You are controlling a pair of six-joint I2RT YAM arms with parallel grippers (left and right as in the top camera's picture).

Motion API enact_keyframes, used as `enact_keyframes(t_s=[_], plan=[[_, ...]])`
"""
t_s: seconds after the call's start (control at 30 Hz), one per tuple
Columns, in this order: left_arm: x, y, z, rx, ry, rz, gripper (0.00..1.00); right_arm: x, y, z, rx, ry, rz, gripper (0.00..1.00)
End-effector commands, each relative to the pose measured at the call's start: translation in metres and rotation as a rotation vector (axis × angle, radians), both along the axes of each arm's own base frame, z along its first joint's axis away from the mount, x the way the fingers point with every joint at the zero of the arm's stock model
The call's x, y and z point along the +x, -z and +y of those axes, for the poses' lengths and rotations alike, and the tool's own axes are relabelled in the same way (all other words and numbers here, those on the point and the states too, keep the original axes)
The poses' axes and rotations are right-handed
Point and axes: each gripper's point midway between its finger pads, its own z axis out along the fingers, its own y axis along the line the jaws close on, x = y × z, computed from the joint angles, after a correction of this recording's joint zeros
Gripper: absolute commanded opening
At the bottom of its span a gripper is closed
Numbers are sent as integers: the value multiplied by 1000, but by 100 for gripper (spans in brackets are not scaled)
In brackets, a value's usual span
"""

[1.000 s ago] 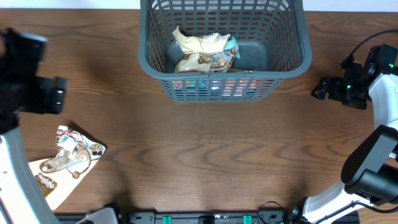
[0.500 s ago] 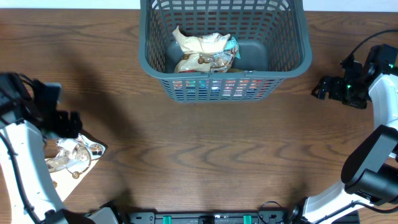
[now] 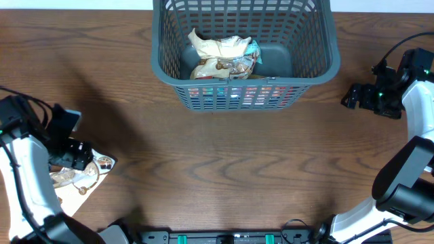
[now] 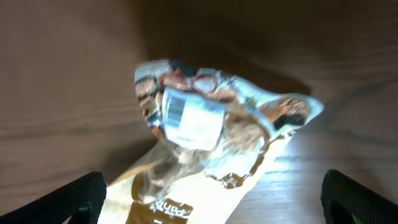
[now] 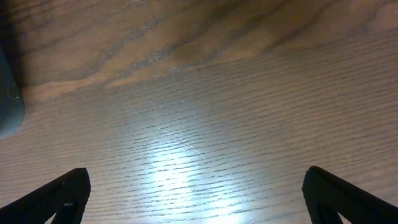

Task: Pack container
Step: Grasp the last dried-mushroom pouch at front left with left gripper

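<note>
Dark wood-grain table (image 3: 224, 156), grey container (image 3: 203, 98) at its far edge.

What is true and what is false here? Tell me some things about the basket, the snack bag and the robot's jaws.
The container is empty. False: bags lie inside it.
A loose snack packet lies on the table. True.
The left jaws are shut on that packet. False: they stand open above it.
The right jaws hold nothing. True.
</note>
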Motion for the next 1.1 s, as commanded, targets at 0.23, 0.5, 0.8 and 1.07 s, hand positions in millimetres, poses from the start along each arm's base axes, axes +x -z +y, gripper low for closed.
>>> enact_keyframes(t_s=[0.23,0.5,0.8,1.07], plan=[[-13,31,6,-57,-5,108,99,0,-1,-3,-31,-13,3,99],[-33,59,7,-95,-17,162,99,-4,0,-9,-68,-3,24,99],[-38,94,13,-70,-38,126,90,-4,0,-9,-68,-3,24,99],[-37,116,12,-77,-37,117,73,-8,1,-8,-60,-4,41,99]])
